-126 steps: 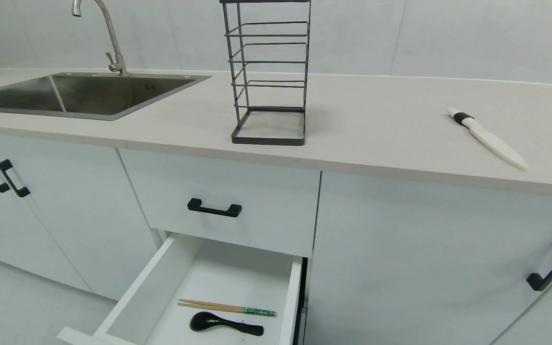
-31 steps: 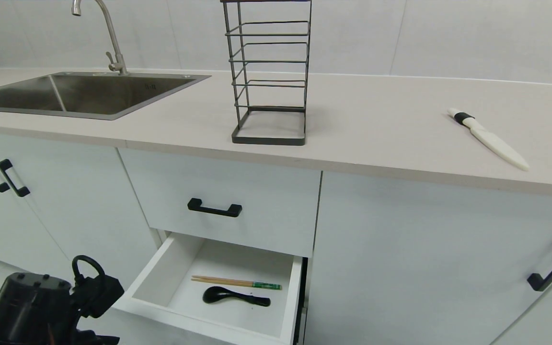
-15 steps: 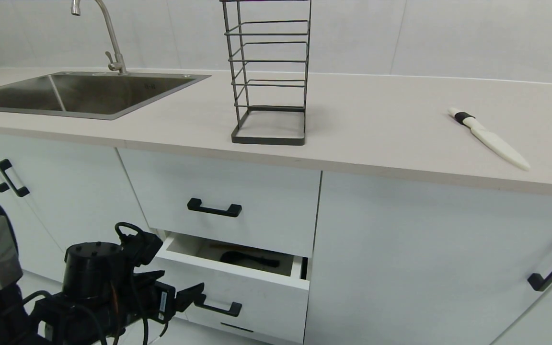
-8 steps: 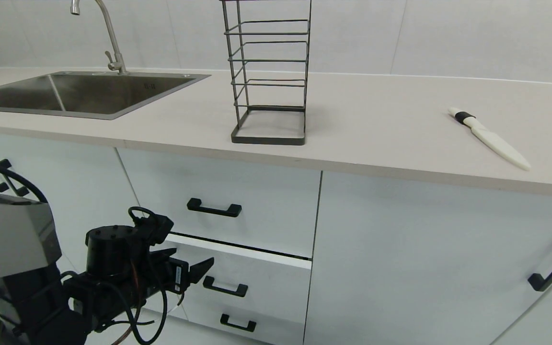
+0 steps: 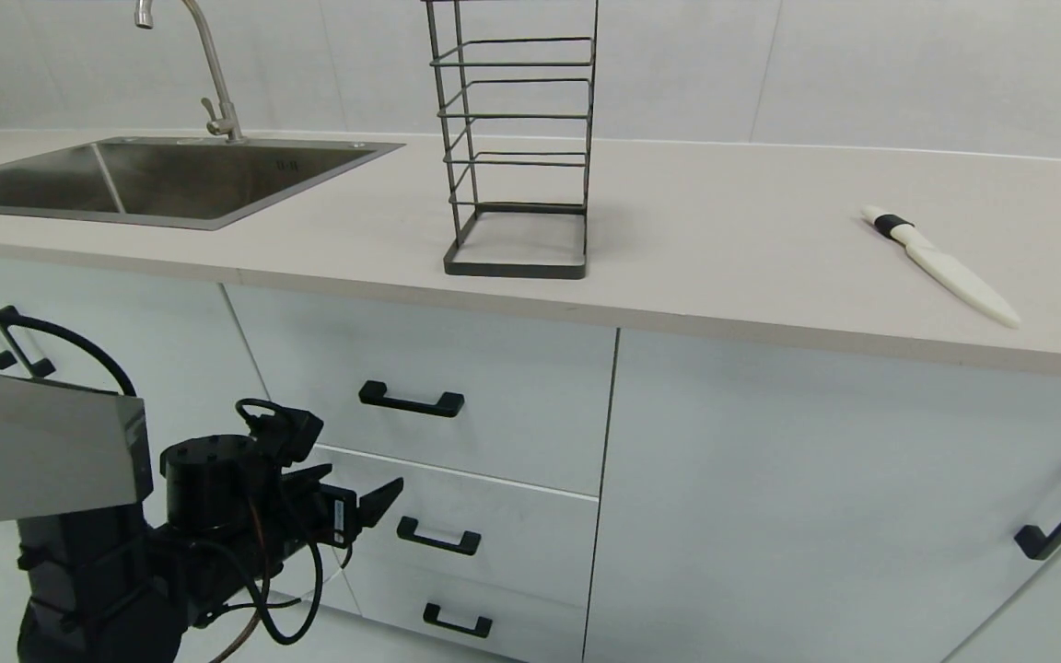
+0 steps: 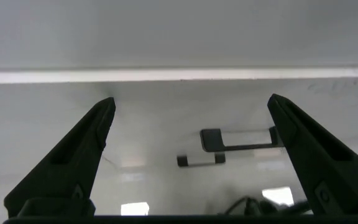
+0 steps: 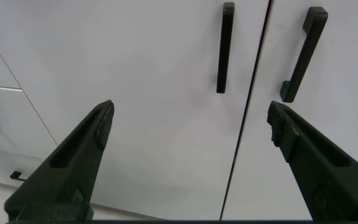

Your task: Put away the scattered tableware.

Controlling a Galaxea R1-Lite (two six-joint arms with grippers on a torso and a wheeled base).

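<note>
Drawer (image 5: 494, 516) was shut. Knife (image 5: 940, 267) lay on the counter (image 5: 724, 239), far right, not yet stowed. Left gripper (image 6: 191, 102) and right gripper (image 7: 191, 106) gaped wide, holding nothing.

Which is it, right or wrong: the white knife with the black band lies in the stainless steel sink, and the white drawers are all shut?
Wrong in one respect: the white knife with the black band lies on the pale countertop, far right of the stainless steel sink, as the head view shows. The white drawers are all shut.
</note>
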